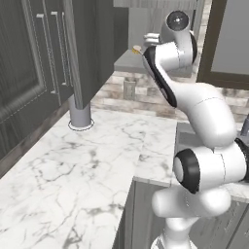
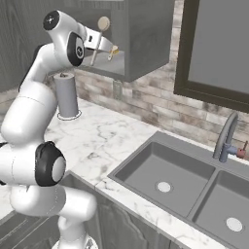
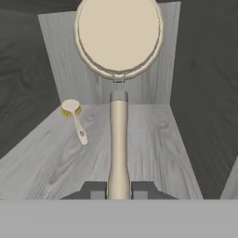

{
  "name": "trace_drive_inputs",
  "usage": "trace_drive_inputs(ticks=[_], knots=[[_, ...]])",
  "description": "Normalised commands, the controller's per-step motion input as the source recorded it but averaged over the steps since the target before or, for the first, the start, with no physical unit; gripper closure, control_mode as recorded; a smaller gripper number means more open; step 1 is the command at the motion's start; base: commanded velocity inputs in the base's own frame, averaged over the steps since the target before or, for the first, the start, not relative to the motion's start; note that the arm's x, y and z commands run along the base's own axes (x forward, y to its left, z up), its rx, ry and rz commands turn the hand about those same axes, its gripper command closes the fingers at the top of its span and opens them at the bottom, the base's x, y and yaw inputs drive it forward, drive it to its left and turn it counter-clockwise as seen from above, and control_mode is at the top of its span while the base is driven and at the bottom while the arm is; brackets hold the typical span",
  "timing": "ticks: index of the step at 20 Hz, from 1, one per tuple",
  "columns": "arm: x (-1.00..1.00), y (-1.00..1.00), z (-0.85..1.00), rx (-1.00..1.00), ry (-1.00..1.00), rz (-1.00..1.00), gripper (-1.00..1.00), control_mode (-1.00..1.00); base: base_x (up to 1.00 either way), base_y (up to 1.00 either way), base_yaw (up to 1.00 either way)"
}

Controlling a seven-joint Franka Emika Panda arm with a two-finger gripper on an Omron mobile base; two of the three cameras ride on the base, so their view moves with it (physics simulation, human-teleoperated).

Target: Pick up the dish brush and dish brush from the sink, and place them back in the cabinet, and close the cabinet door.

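While my jaws pinch the second dish brush by its handle, head forward above the cabinet shelf, first dish brush already lies nearer the back wall.

1. A white marble counter with grey veining runs along the wall and turns a corner.
2. The wall behind it is a backsplash of brown and grey stone brick, with a small outlet plate set in it.
3. A dark-framed window stands at the right.
4. Dark grey tall cabinets with long bar handles fill the left.
5. A grey paper-towel roll stands upright on the counter.
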Motion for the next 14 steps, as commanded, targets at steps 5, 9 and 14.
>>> trace_drive_inputs(ticks=[5, 9, 14], knots=[[0.26, -0.19, -0.06, 0.00, 0.04, 0.00, 1.00, -1.00, 0.00, 0.00, 0.00], [0.25, -0.14, -0.10, 0.00, 0.05, 0.00, 1.00, -1.00, 0.00, 0.00, 0.00], [0.27, -0.05, -0.17, 0.00, 0.05, 0.00, 1.00, -1.00, 0.00, 0.00, 0.00]])
